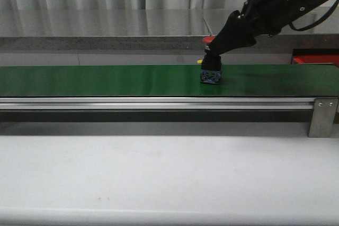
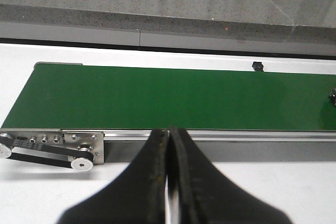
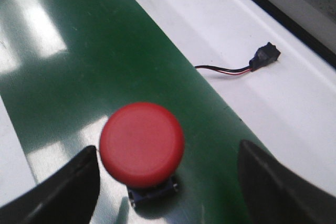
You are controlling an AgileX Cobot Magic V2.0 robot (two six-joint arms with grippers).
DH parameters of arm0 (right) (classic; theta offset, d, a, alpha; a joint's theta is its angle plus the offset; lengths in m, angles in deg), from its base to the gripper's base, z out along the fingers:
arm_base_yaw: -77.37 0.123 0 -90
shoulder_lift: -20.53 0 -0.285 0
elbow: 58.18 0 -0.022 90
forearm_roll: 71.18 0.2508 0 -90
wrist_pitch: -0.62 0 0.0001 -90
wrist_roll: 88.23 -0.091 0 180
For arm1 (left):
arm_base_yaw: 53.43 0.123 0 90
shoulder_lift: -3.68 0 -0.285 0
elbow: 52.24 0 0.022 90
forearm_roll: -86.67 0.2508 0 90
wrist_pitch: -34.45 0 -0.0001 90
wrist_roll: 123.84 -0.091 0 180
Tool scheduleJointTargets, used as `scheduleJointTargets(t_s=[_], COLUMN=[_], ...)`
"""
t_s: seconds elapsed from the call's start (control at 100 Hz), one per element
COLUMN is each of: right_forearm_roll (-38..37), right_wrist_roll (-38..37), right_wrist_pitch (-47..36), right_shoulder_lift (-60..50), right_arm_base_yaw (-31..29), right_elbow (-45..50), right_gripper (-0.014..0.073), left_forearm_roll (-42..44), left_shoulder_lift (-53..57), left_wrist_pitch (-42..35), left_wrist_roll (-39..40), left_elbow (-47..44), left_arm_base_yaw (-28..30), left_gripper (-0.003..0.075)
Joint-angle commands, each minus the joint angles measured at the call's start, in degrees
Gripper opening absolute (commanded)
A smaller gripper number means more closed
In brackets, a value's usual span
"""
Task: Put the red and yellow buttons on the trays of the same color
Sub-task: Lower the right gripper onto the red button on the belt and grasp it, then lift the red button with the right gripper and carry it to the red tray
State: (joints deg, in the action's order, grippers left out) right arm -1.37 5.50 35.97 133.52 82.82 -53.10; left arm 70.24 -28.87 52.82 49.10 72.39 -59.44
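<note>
The red button [image 3: 142, 144] stands upright on the green belt [image 1: 106, 80] between the wide-open, empty fingers of the right gripper [image 3: 163, 182], nearer its left finger [image 3: 63, 187].

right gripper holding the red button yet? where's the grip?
Nothing held. Right gripper is open, fingers either side of the red button, not touching. Left gripper shut, empty.

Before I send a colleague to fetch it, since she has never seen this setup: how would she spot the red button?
Find the long green belt running across the table. Toward its right end, under the right arm's open tool, a small dark block stands on the belt. The red button is that block, topped by a round, smooth red mushroom cap, the only thing standing on the belt.
</note>
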Motion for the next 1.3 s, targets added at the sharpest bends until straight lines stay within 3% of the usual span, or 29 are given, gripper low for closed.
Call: scheduleJointTargets(t_s=[0.0,0.14,0.2,0.37,0.44,0.74,1.05,1.29], right_forearm_roll=[3.0,3.0,3.0,0.7,-0.2,-0.2,1.4,8.6], right_wrist_roll=[0.6,0.6,0.6,0.6,0.5,-0.1,-1.8,-1.8], right_wrist_pitch=[1.6,1.5,0.9,0.4,0.4,-6.4,-10.3,-11.0], right_shoulder_lift=[-1.7,-0.3,-0.2,-0.2,-0.3,-2.4,-1.9,3.4], right_arm_base_yaw=[0.3,0.7,0.7,0.7,0.7,-2.2,-14.5,-23.0], right_elbow=[-2.7,-4.1,-4.1,-4.1,-4.1,-7.7,-15.5,-19.6], right_gripper=[0.0539,0.0537,0.0498,0.0165,0.0090,0.0084,0.0084,0.0084], left_forearm_roll=[-0.7,-0.7,-0.7,-0.7,-0.7,-0.7,-0.7,-0.7], left_shoulder_lift=[-0.2,-0.2,-0.2,-0.2,-0.2,-0.2,-0.2,-0.2], left_wrist_pitch=[-4.3,-4.3,-4.3,-4.3,-4.3,-4.3,-4.3,-4.3], left_wrist_roll=[0.3,0.3,0.3,0.3,0.3,0.3,0.3,0.3], left_elbow=[1.6,1.6,1.6,1.6,1.6,1.6,1.6,1.6], left_arm_base_yaw=[-0.5,-0.5,-0.5,-0.5,-0.5,-0.5,-0.5,-0.5], left_gripper=[-0.0020,-0.0020,-0.0020,-0.0020,-0.0020,-0.0020,-0.0020,-0.0020])
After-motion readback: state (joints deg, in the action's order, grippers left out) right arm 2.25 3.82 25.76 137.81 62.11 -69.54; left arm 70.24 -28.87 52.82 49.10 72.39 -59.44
